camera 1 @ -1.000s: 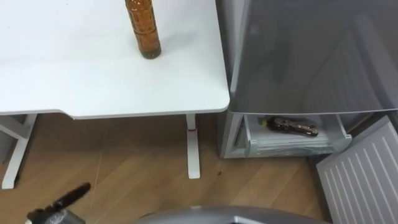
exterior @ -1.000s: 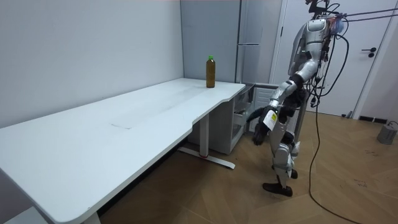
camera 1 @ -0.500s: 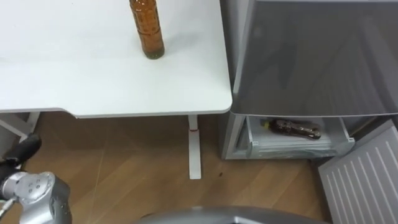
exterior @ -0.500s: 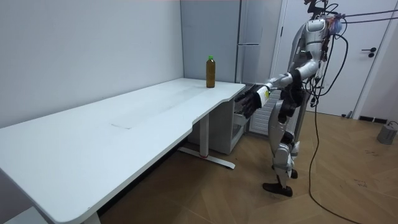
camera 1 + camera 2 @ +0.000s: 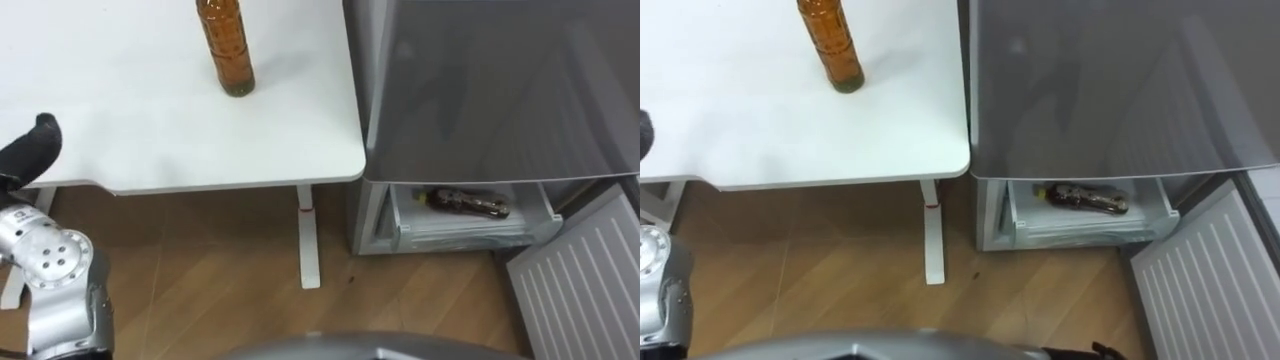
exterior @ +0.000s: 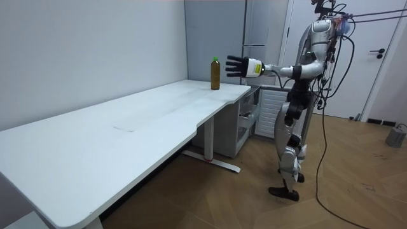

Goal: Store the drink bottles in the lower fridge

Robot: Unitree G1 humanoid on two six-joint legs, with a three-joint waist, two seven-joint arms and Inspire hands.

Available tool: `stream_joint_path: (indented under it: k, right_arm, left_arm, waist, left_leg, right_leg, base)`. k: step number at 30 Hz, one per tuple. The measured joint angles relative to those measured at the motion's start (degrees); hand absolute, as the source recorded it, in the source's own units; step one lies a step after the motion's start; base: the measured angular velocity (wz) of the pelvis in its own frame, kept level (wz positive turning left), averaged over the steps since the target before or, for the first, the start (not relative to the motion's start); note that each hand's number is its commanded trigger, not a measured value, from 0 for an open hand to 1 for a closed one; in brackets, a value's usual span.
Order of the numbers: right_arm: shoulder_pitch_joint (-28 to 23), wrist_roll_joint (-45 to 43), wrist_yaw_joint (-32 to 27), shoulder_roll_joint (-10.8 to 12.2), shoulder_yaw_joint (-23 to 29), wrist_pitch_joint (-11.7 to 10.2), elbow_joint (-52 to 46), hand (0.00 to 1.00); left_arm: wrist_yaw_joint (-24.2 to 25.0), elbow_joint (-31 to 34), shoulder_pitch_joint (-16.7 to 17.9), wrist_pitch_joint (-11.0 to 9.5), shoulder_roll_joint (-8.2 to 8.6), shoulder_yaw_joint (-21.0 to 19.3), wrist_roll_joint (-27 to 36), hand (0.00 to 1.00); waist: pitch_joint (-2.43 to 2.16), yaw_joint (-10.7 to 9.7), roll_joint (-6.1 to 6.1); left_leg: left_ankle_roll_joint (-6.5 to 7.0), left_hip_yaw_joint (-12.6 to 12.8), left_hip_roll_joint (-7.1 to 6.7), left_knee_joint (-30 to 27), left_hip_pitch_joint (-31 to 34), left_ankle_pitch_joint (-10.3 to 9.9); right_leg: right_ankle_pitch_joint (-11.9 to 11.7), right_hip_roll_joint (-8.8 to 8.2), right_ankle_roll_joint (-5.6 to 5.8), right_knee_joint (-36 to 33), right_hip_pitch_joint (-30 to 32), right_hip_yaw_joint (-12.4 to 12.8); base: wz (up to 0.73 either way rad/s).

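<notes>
Table (image 5: 150, 120) bears the bottle (image 5: 224, 45) upright at eleven o'clock; my left hand (image 6: 236, 66) is spread wide near it, I think for grasping; drawer (image 5: 470, 238) open at four.

The robot stands on the wooden floor off the counter's (image 6: 127, 146) far end, in front of a tall grey fridge (image 6: 255, 28). Its left arm reaches out level toward the room view's left. The left robot hand (image 6: 238, 66) has its fingers spread wide and holds nothing. An amber bottle (image 6: 215, 73) with a green cap stands upright near the counter's far corner. The hand hangs just beside the bottle's upper half, apart from it. Low by the fridge a white panel (image 6: 270, 105) stands open. A white door (image 6: 375, 70) is behind the robot.
</notes>
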State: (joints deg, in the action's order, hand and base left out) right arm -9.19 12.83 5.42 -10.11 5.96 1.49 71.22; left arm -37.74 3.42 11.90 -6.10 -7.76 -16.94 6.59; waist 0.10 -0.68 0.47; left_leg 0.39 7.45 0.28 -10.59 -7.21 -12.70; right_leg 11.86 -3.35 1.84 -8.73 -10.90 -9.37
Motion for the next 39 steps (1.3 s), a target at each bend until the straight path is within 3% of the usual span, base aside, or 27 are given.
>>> stream_joint_path:
  k: [9, 13, 24, 31, 39]
  right_arm:
    - [0.3, -0.1, 1.2, -0.1, 0.0, -0.3, 0.0, 0.00]
    - [0.2, -0.1, 2.2, 0.1, 0.3, -0.3, 0.0, 0.00]
    - [-0.1, -0.1, 2.2, 0.1, 0.5, -0.1, -0.4, 0.00]
    - [0.1, -0.2, 1.7, 0.1, 0.4, -0.3, -0.3, 0.00]
    - [-0.1, -0.2, 0.5, 0.3, 1.0, -0.2, 0.5, 0.00]
  left_arm:
    - [8.8, 1.1, -0.3, 0.0, 0.00, 3.4, -0.1, 0.00]
    - [12.2, 1.1, -1.8, 1.1, 0.00, 3.9, 0.0, 0.00]
    - [18.3, 1.0, -3.5, 4.1, 0.04, 3.9, 0.1, 0.00]
    - [22.4, 0.4, -4.0, 4.5, 0.05, 4.2, 0.9, 0.00]
    - [24.4, -2.6, -5.7, 4.9, 0.04, 4.2, 8.7, 0.00]
  waist:
    - [0.03, -0.7, 0.13]
    - [0.31, -1.3, 0.09]
    - [0.30, -2.2, 0.02]
    - [0.28, -2.6, 0.10]
    - [0.44, -3.9, 0.42]
  left_leg:
    - [-0.01, 0.5, 0.02, 0.0, 0.3, 0.0]
    - [-0.01, 0.5, 0.06, -0.1, 0.6, 0.0]
    - [-0.11, 1.4, 0.29, 1.0, -1.0, 0.1]
    - [-0.10, 2.0, 0.27, 1.1, -1.4, 0.0]
    - [-0.10, 2.2, 0.29, 0.9, -1.7, 0.1]
  right_leg:
    - [0.0, 0.13, -0.07, 0.0, 1.0, 1.3]
    - [-0.1, 0.19, -0.13, 0.0, 1.0, 1.4]
    - [-0.1, 0.46, -0.14, 0.0, 1.0, 2.2]
    - [-0.1, 0.49, -0.17, 0.0, 0.9, 3.1]
    - [-0.1, 0.49, -0.21, -0.1, 0.7, 3.8]
  base:
    - [-0.05]
    - [0.00]
    - [-0.06]
    - [-0.06]
    - [-0.02]
